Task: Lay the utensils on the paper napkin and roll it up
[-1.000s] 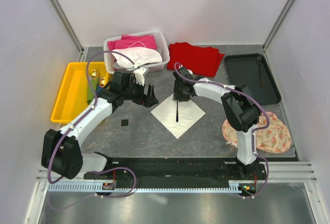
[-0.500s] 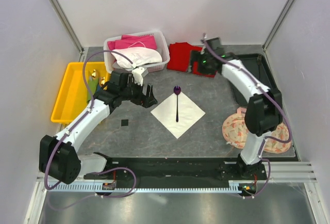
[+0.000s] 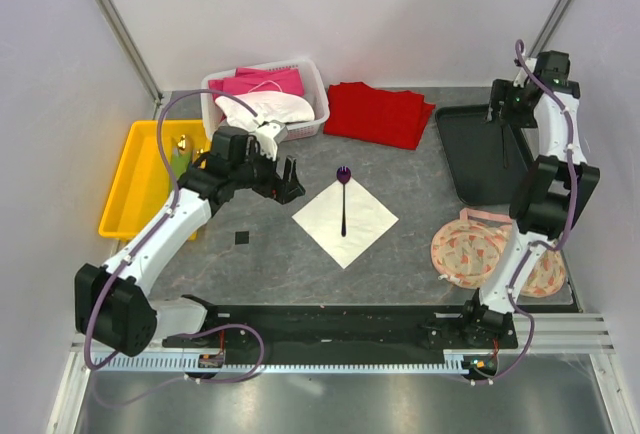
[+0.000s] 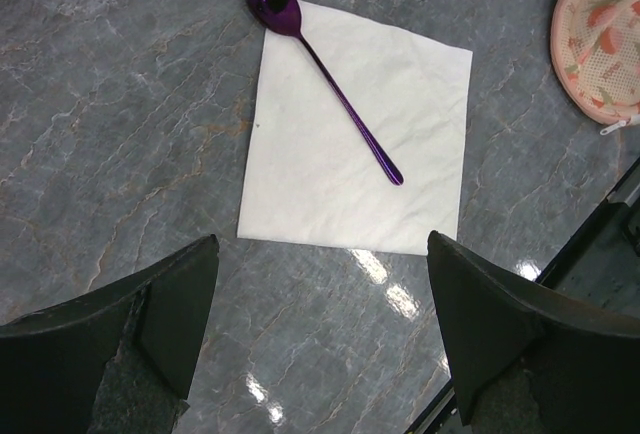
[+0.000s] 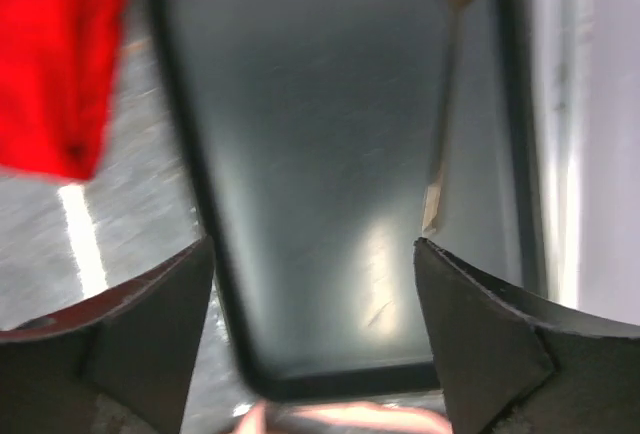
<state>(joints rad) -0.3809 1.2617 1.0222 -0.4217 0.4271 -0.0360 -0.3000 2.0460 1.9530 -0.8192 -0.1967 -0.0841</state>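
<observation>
A thin off-white paper napkin (image 3: 352, 222) lies flat at the middle of the grey table, turned like a diamond. A purple spoon (image 3: 343, 204) rests on it, with its handle along the sheet and its bowl just past the far corner, on bare table. More utensils wait elsewhere. Green-handled pieces (image 3: 180, 157) sit in a yellow bin (image 3: 128, 179) at the left. One thin dark utensil (image 3: 504, 142) lies in a black tray (image 3: 478, 169) at the far right.

The left gripper (image 3: 285, 182) hovers just left of the napkin, its fingers spread wide with nothing between them. The right gripper (image 3: 505, 112) hangs over the black tray, also spread and empty. Its wrist view is blurred, so the utensil (image 5: 445, 104) beneath shows only as a thin dark handle with a brownish head and tip near the tray's right wall.

The napkin looks very light and limp. It would likely slide or crumple under a push, so a corner or free edge is the best place to pinch it. The spoon seems stiff, smooth and low-lying. A pinch across the middle of its handle should suit it, though it may slip.

The table around the napkin is open on its near and left sides. A small black square (image 3: 242, 238) lies to its left. A white basket (image 3: 312, 89) and a red cloth (image 3: 378, 114) sit well behind, and round patterned covers (image 3: 480, 254) lie to the right. The tray's raised rim crowds the utensil near it.
</observation>
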